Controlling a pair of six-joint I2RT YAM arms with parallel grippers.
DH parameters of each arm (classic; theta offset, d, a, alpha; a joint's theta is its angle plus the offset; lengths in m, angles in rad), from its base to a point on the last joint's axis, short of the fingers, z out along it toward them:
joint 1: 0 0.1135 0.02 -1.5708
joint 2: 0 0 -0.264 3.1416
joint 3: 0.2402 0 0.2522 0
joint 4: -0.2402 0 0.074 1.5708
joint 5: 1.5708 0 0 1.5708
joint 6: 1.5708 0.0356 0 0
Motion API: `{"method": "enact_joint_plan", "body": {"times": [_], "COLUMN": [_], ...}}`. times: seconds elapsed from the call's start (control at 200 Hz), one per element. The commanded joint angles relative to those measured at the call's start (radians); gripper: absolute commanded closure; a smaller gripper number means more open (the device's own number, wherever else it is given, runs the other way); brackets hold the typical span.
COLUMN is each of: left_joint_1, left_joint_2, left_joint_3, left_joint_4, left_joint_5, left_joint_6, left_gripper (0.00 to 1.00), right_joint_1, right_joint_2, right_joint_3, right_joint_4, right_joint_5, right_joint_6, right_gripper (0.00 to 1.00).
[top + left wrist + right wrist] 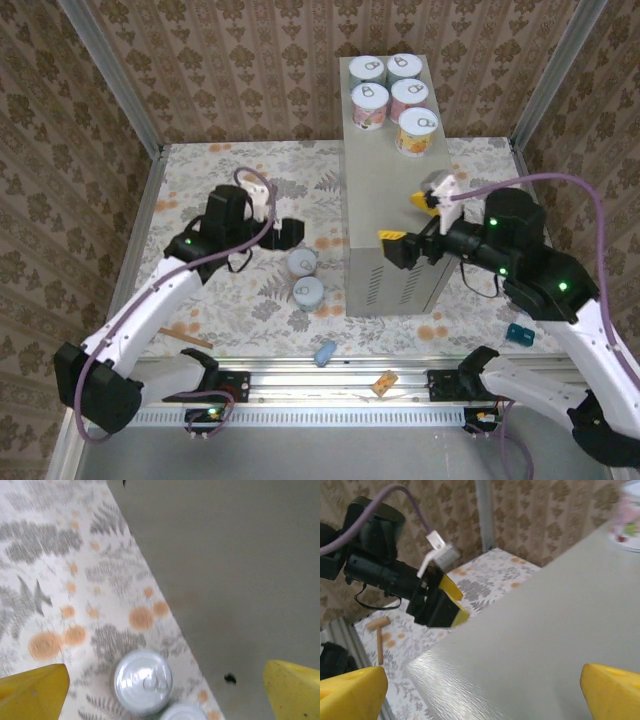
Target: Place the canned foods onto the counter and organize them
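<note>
Top camera looked steeply down from the near side; left wrist hung close over the floor [75,555] beside the counter [240,580]; right wrist skimmed its top; all three shared it.

- Canned foods [370,105]: seven (five on the grey surface [385,200], two off it).
- Blue lump [325,353]: one.
- Tan block [384,381]: one.
- Wooden stick [185,337]: one.
- Teal object [518,334]: one.

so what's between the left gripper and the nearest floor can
Just bare floral floor between the left gripper and that can, in the top external view.
</note>
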Motion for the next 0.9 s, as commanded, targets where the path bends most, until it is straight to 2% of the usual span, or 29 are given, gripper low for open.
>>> {"method": "enact_joint_plan", "body": {"times": [0.0, 0.2, 0.375, 0.59, 0.895], "left_joint_1": [-0.041, -0.119, -0.186, -0.229, -0.232], "left_joint_2": [-0.032, 0.014, 0.149, 0.313, 0.457], "left_joint_3": [-0.072, -0.153, -0.107, -0.002, 0.081], "left_joint_4": [-0.029, 0.043, 0.012, -0.081, -0.090], "left_joint_5": [-0.066, -0.121, -0.229, -0.369, -0.379], "left_joint_6": [-0.023, -0.094, -0.149, -0.184, -0.194], "left_gripper": [0.00, 0.00, 0.00, 0.00, 0.00], "right_joint_1": [0.092, 0.247, 0.337, 0.379, 0.386], "right_joint_2": [0.044, 0.120, 0.139, 0.120, 0.078], "right_joint_3": [0.038, 0.046, 0.034, 0.003, -0.034], "right_joint_4": [0.007, 0.011, 0.005, 0.000, -0.005], "right_joint_5": [0.105, 0.207, 0.286, 0.334, 0.356], "right_joint_6": [-0.040, -0.048, -0.045, -0.030, -0.023], "right_gripper": [0.00, 0.00, 0.00, 0.00, 0.00]}}
